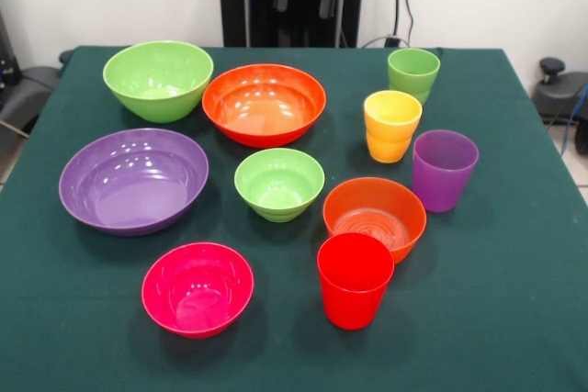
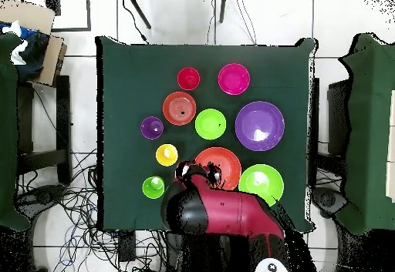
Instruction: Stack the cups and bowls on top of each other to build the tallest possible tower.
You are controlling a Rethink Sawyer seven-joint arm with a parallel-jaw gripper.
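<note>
Nothing is stacked yet: every cup and bowl stands alone, mouth up, on the green tablecloth (image 1: 514,319), and as far as I can see each one is empty.

Looking straight down, the red arm (image 2: 231,215) reaches in from the six o'clock edge, and its gripper (image 2: 199,175) hangs over the near rim of the large orange bowl (image 1: 264,103). Its fingers are wide apart; the arm's own bulk hides them from above, but across the table two separate dark parts show at the top edge.

From that spot the pieces fan out, all read on the overhead clock. The yellow cup (image 1: 391,124) is just beside it at ten o'clock and the light green cup (image 1: 413,72) at eight. The large green bowl (image 1: 158,78) sits close at three o'clock and the large purple bowl (image 1: 133,179) at one. The small green bowl (image 1: 278,183) lies at twelve, with the small orange bowl (image 1: 374,216) at eleven and the purple cup (image 1: 444,169) near it. The red cup (image 1: 354,279) and the pink bowl (image 1: 197,288) are farthest, well apart from it toward the twelve o'clock edge.

My guess is that the big orange bowl, nearly underneath, is the easiest first piece. A wide bowl makes the steadiest base, so the cups should go up later.
</note>
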